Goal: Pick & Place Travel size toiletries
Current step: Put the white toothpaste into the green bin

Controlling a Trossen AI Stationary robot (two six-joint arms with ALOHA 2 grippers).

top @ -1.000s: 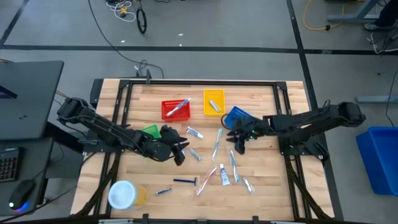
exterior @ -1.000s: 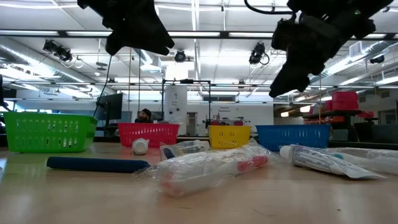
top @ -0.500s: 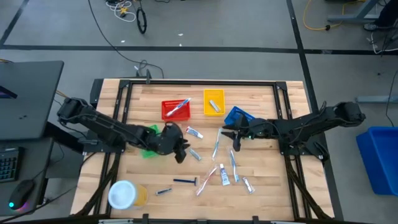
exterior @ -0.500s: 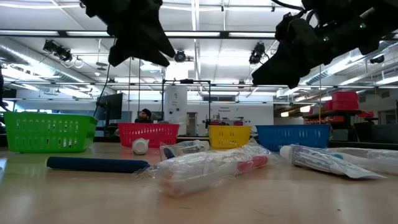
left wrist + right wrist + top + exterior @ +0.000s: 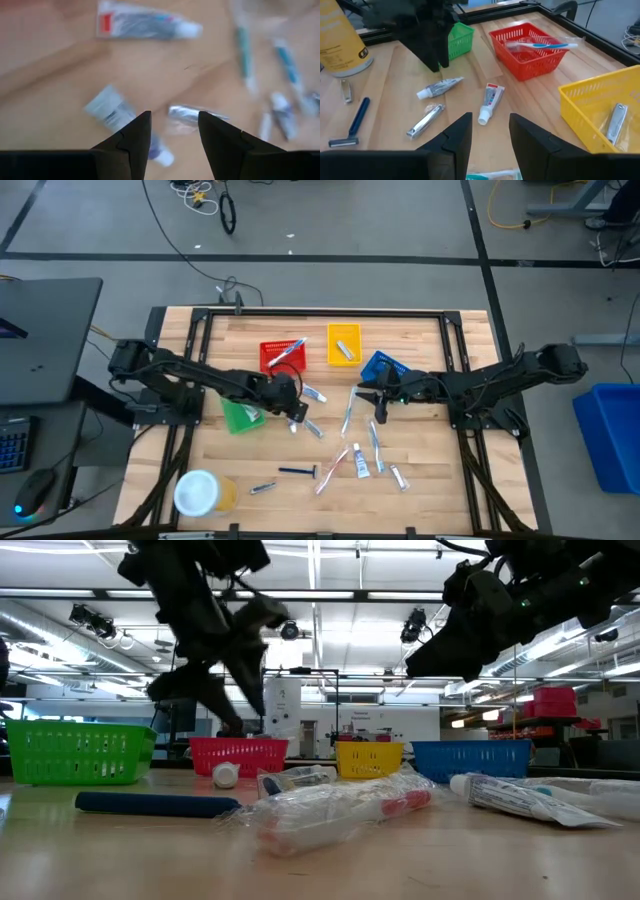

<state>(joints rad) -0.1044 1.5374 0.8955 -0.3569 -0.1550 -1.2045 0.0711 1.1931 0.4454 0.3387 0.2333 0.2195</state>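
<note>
Bare wood [image 5: 420,350] behind baskets, scattered toiletries [image 5: 352,452] crowding table centre

No legible text, brand, number or sign except "Equipment" on the far wall. Faint print on the yellow jar [image 5: 340,37] and the tubes [image 5: 145,25] cannot be read.

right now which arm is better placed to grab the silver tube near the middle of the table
Left. The left hand hangs open right over the silver tube, which shows between its fingers; the right hand is open but farther off.
</note>
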